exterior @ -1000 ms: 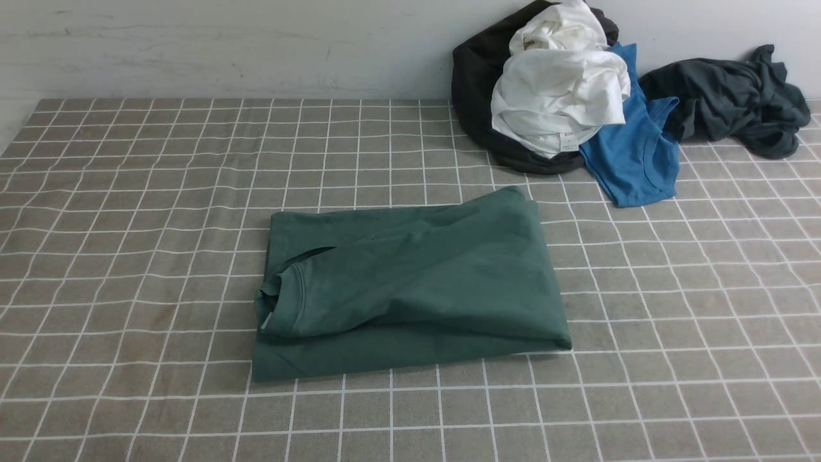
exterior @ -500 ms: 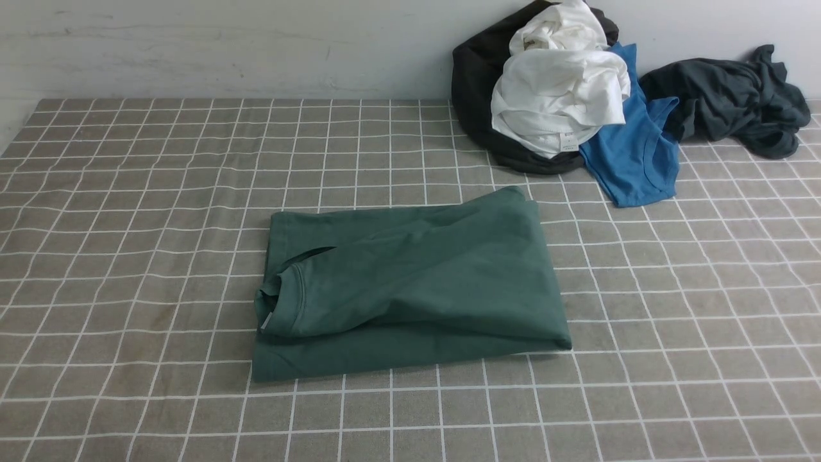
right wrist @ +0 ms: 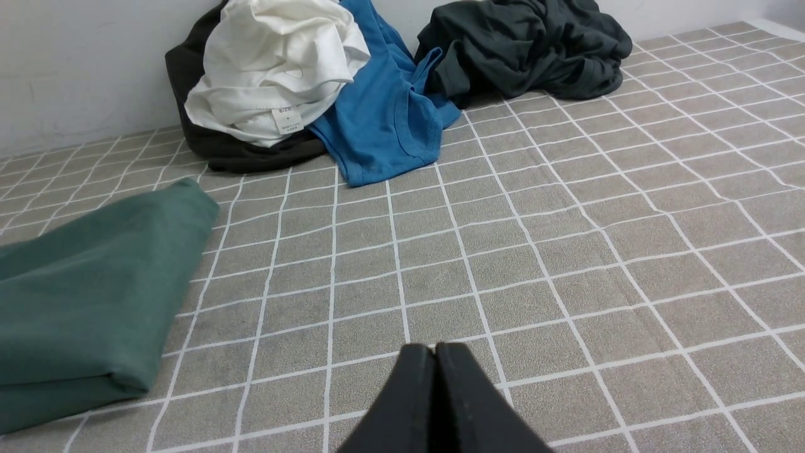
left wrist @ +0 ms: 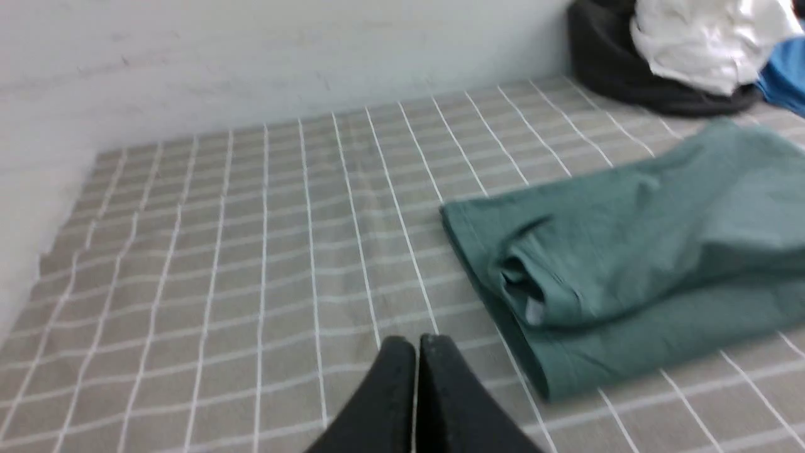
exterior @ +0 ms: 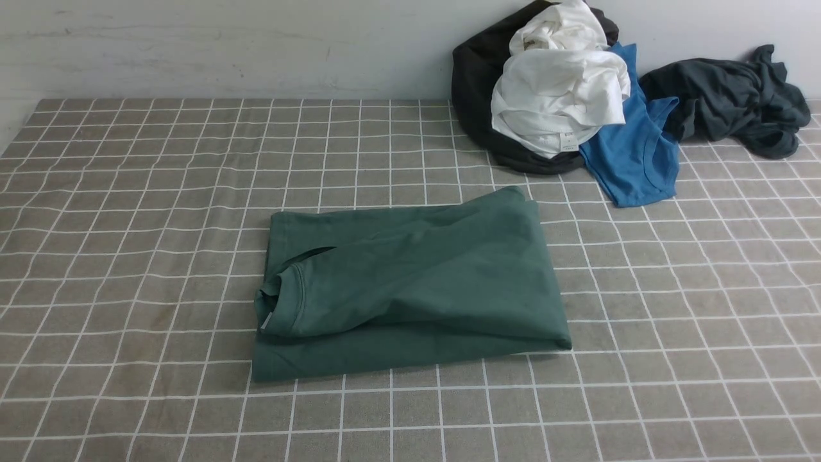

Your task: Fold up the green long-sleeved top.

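Observation:
The green long-sleeved top point(exterior: 410, 282) lies folded into a rough rectangle in the middle of the checked tablecloth, its ribbed neck and white label at the left end. It also fills the right side of the left wrist view point(left wrist: 629, 264) and the left edge of the right wrist view point(right wrist: 88, 296). My left gripper point(left wrist: 416, 343) is shut and empty, off the top's neck end, apart from the cloth. My right gripper point(right wrist: 434, 349) is shut and empty too, over bare tablecloth beside the top's other end. Neither arm shows in the front view.
A heap of clothes sits at the back right against the wall: a black garment point(exterior: 478, 83), a white one point(exterior: 558, 96), a blue top point(exterior: 632, 154) and a dark grey garment point(exterior: 731, 96). The checked tablecloth point(exterior: 128, 192) covers the whole table.

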Robot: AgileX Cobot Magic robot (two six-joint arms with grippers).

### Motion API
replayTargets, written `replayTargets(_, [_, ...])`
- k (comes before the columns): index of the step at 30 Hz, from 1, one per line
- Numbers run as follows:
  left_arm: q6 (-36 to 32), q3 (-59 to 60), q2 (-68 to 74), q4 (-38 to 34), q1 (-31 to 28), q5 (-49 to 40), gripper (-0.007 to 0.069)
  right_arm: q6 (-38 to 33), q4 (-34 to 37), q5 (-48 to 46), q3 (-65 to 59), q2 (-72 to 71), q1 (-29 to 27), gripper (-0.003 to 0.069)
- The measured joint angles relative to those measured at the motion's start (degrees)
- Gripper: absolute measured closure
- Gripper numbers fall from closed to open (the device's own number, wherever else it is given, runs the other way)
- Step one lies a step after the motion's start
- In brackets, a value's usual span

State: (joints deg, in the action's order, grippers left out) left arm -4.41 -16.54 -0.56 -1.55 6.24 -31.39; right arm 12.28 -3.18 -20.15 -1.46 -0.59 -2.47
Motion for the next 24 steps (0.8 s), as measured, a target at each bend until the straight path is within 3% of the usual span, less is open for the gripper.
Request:
replayTargets(2, [0.0, 6.7, 0.0, 0.8, -2.2, 10.5, 0.0632, 0.0, 0.0, 0.0, 0.0, 0.0, 0.0, 0.0666])
replayTargets(6, [0.0, 16.2, 0.1, 1.6, -5.8, 20.8, 0.0632, 0.0, 0.0, 0.0, 0.0, 0.0, 0.0, 0.0666])
replayTargets(10, [0.0, 18.0, 0.0, 2.0, -6.5, 20.2, 0.0632, 0.3, 0.0, 0.0, 0.0, 0.0, 0.0, 0.0666])
replayTargets(15, [-0.1, 18.1, 0.0, 1.6, -6.7, 11.7, 0.0632, 0.6, 0.0, 0.0, 0.0, 0.0, 0.0, 0.0666])
replayTargets(24, [-0.1, 18.0, 0.0, 1.6, -6.7, 11.3, 0.0632, 0.6, 0.0, 0.0, 0.0, 0.0, 0.0, 0.0666])
